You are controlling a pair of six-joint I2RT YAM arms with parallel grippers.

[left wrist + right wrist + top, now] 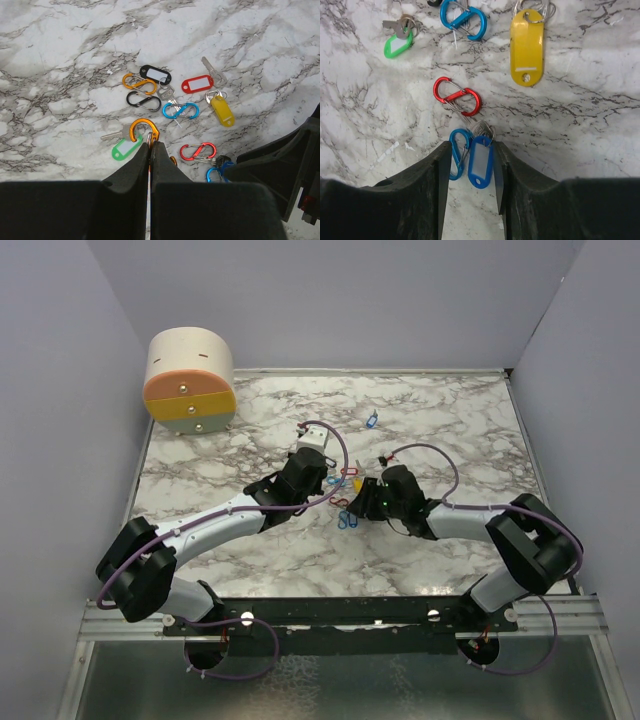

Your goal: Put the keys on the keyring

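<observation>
In the left wrist view my left gripper is shut on an orange carabiner keyring, which sticks out past the fingertips. A green key tag with a metal key lies just beside it. Red, yellow and black tags lie further out. My right gripper is open, its fingers on either side of a blue tag and a blue carabiner on the table. In the top view both grippers meet over the pile at the table's middle.
Loose S-shaped carabiners lie around: blue, black, orange and red. A small blue piece lies apart toward the back. A round cream and orange container stands at the back left. Walls enclose the marble table.
</observation>
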